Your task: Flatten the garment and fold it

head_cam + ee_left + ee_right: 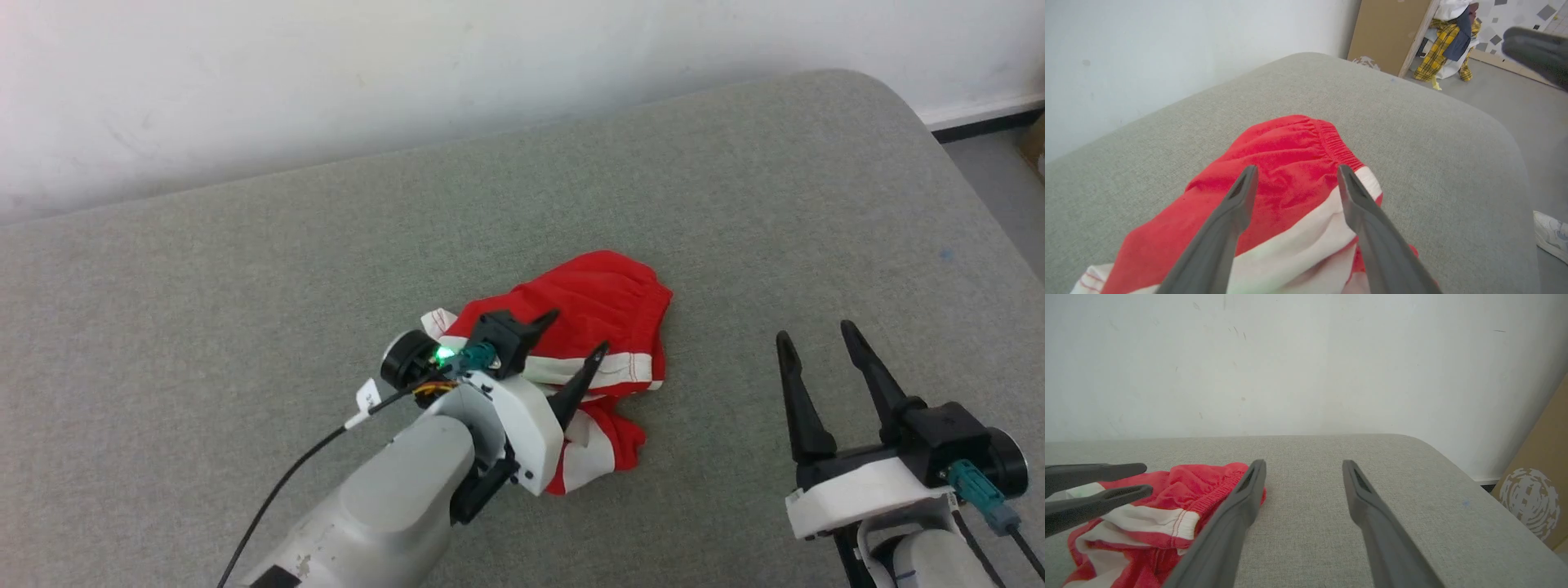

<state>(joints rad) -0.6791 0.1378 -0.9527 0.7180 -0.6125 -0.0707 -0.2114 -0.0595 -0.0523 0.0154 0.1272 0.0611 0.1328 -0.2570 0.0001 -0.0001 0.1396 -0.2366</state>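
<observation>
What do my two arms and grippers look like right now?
Left gripper: two long dark tapered fingers, white housing, green light, teal plug, tagged black cable, pale grey forearm. Right gripper: matching dark fingers, white housing, teal plug, black cables.

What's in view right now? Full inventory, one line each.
shorts: one, red with white stripes and trim, crumpled mid-cushion
cushion: one, grey fabric, against the wall
wall: one, white, behind the cushion
cardboard panel: one, brown, upright past the cushion's corner
clothes pile: one, yellow plaid with dark and white pieces, beside the panel
shoe: one, white, on the grey floor beside the cushion
left hand: one, dark fingers, open, over the shorts
right hand: one, dark fingers, open, over bare cushion right of the shorts
</observation>
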